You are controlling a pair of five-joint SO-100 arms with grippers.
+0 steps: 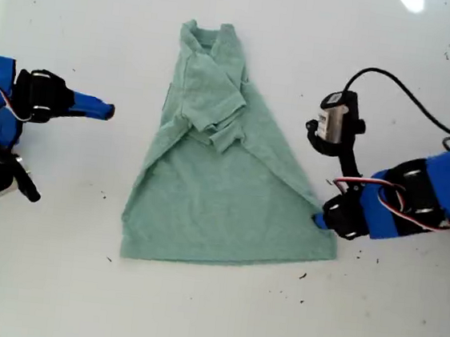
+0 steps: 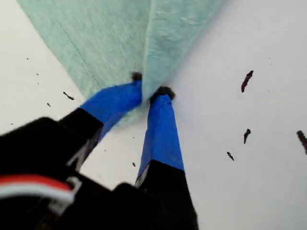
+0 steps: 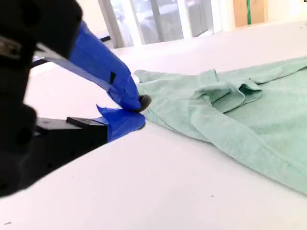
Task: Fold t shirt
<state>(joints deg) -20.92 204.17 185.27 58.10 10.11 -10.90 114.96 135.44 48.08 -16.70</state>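
1. The t shirt (image 1: pixel 222 192) lies flat in the middle of the white table (image 1: pixel 209 320). Its neck points to the top of the exterior view and its wide hem is near the bottom. Both sleeves are folded in over the chest (they make a bumpy pile there).
2. My first pincer (image 2: pixel 148 93) is at the hem corner on the exterior view's right. Its two blue fingers (image 2: pixel 160 134) are pressed together on a fold of the green cloth, pinching the t shirt.
3. That first arm (image 1: pixel 415 200) reaches in low from the exterior view's right edge, bent down to the table.
4. My second pincer (image 3: pixel 136 110) is on the exterior view's left, apart from the shirt. Its blue tips are almost touching, with nothing between them.
5. It hangs just above the table, pointing toward the shirt's neck end.
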